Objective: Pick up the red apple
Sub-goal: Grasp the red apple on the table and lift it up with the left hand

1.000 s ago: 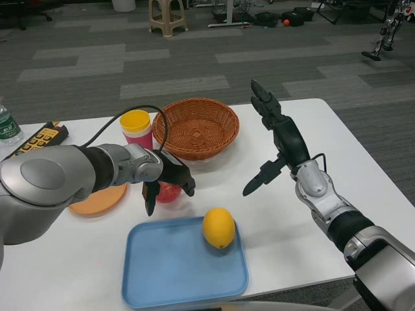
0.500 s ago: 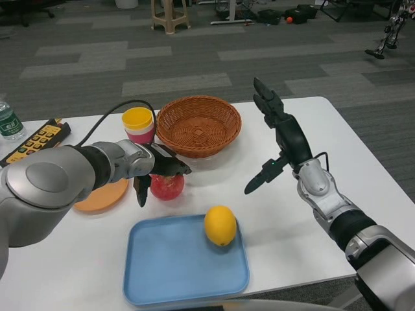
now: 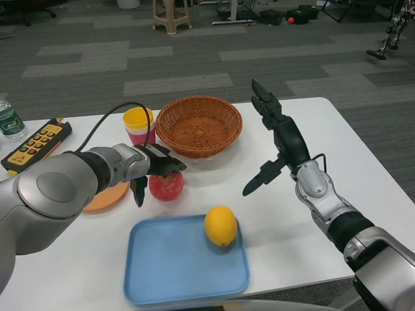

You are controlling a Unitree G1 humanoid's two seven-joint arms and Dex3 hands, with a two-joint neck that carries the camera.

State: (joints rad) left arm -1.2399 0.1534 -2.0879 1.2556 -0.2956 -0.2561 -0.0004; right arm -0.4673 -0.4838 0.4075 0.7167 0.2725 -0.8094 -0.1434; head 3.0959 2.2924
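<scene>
The red apple (image 3: pixel 166 186) is round, glossy and sits on the table (image 3: pixel 272 220).

Red apple (image 3: pixel 166 186) hemmed: left hand (image 3: pixel 154 170) above, basket (image 3: pixel 198 125) behind, tray (image 3: pixel 186 262) front; right side free

bottle (image 3: pixel 8 120): cut by left edge | red apple (image 3: pixel 166 186): top hidden by left robot hand (image 3: pixel 153 170)

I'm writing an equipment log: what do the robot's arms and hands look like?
Both forearms are smooth, rounded silver shells with black bands near the wrists. The left hand and right hand are black and many-fingered. A thin black cable loops above the left wrist.
</scene>
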